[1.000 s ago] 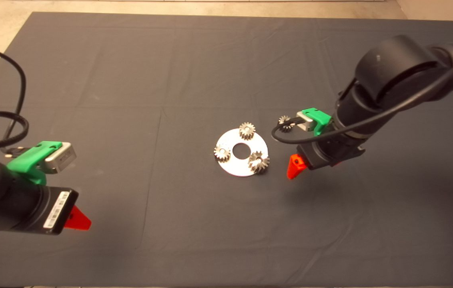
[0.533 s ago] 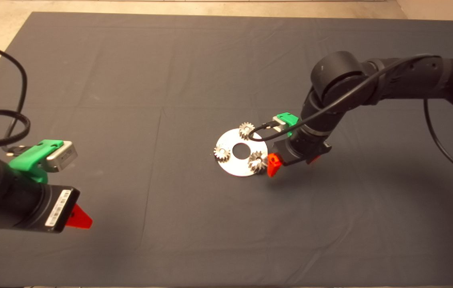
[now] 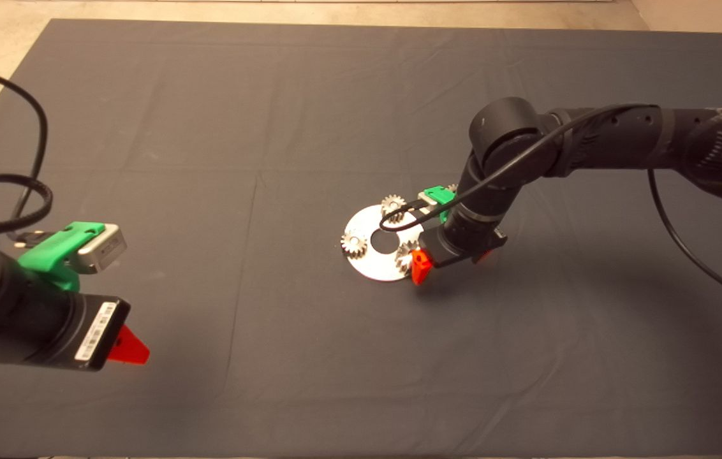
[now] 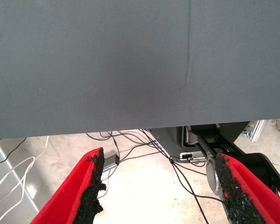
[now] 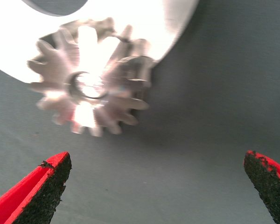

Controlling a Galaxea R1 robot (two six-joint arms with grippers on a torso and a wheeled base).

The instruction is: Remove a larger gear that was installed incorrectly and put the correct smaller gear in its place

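A silver disc plate point(image 3: 370, 261) lies mid-mat with three gears on it. The larger gear point(image 3: 405, 254), with slanted teeth, sits at the plate's near-right edge, partly hidden by my right gripper point(image 3: 450, 264). The right wrist view shows it point(image 5: 91, 88) on the plate's rim point(image 5: 172, 28), just beyond the open, empty gripper point(image 5: 154, 196) and offset toward one finger point(image 5: 44, 193). The loose smaller gear point(image 3: 451, 189) right of the plate is nearly hidden behind the right wrist. My left gripper point(image 3: 126, 347) is parked at the lower left, open and empty in its wrist view point(image 4: 161, 191).
Two small straight-toothed gears sit on the plate, one at its far edge point(image 3: 393, 207) and one at its left edge point(image 3: 353, 243). The right arm's cable point(image 3: 399, 220) loops over the plate. The floor with cables point(image 4: 144, 154) shows beyond the mat's edge.
My right arm has swung left and lowered from beside the plate to the larger gear. The loose smaller gear is now almost covered by the wrist. The left arm has hardly moved.
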